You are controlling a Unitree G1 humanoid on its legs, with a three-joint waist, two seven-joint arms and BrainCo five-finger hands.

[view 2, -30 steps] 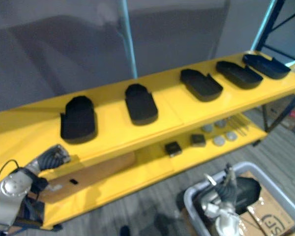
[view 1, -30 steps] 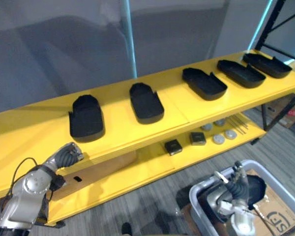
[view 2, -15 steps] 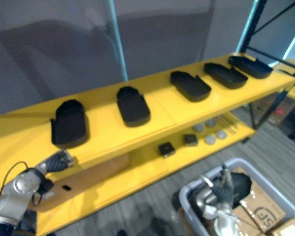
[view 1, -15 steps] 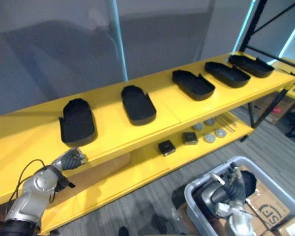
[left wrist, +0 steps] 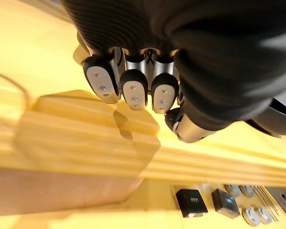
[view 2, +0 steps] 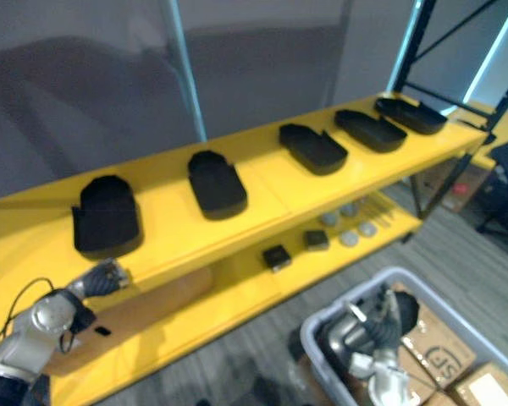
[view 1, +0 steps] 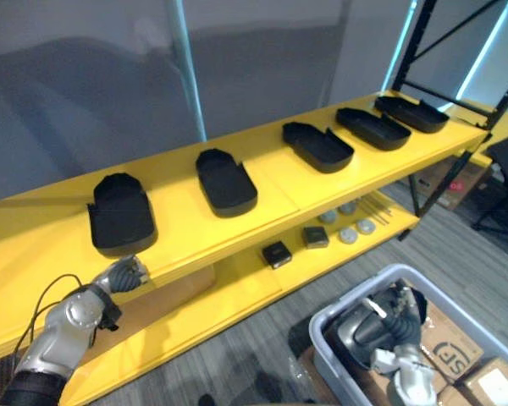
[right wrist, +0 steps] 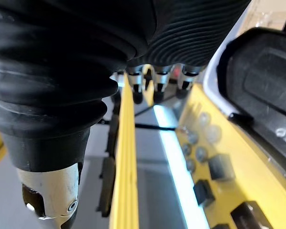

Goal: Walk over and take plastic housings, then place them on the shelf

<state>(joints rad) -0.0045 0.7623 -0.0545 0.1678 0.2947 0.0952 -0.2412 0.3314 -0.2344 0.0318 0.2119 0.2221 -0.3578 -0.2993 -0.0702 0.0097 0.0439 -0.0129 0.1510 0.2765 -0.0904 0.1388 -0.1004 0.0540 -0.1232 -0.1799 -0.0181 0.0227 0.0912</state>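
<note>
Several black plastic housings lie in a row on the yellow shelf's (view 1: 51, 233) top board, from the left one (view 1: 121, 213) through the middle ones (view 1: 226, 179) (view 1: 317, 145) to the far right one (view 1: 411, 112). Another black housing (right wrist: 262, 81) lies in the grey bin (view 1: 347, 298) at the lower right. My right hand (view 1: 381, 326) hangs over that bin with open fingers (right wrist: 155, 78) and nothing in them. My left hand (view 1: 123, 275) is by the shelf's front edge, below the left housing, with its fingers (left wrist: 133, 88) curled and holding nothing.
The lower board carries two small black boxes (view 1: 276, 253) (view 1: 315, 237), round grey discs (view 1: 347, 233) and a brown board (view 1: 165, 296). Cardboard boxes (view 1: 461, 351) lie in the bin. A black rack upright (view 1: 406, 42) rises at the shelf's right end.
The whole picture has shifted left, so the camera has turned right; more of the bin and boxes shows. Both hands keep their finger pose.
</note>
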